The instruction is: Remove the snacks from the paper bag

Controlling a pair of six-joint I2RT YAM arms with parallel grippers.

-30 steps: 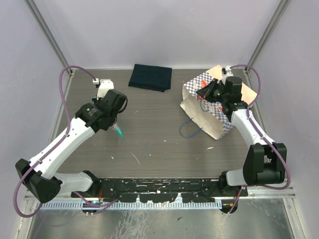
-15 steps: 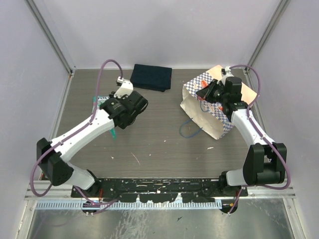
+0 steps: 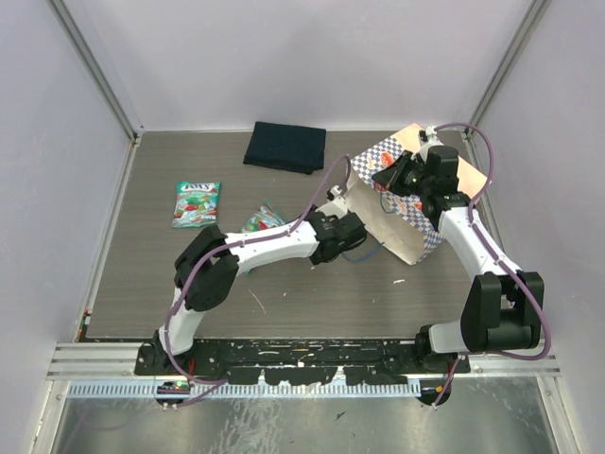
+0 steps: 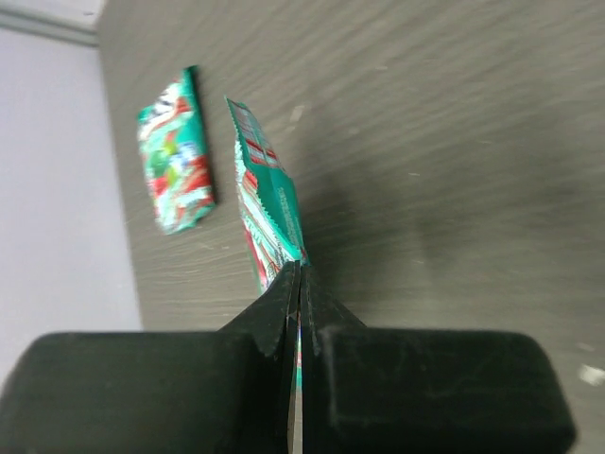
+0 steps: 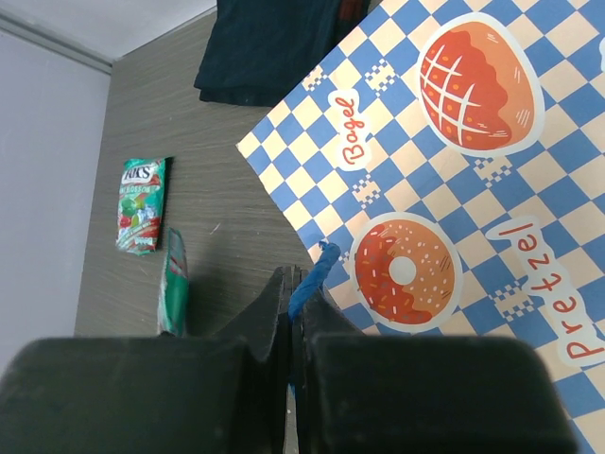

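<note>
The paper bag lies on its side at the right of the worktop, its long axis running back-right and its cream mouth facing the left arm. The right claw is pinched on the blue handle cord, lifting the upper lip. The left claw, fingers pressed together on the edge of a teal pouch, sits just beside that mouth (its camera looks away, at that pouch and a second teal pouch well left). It looks the nearer one to reach in. Whatever remains inside is hidden.
</note>
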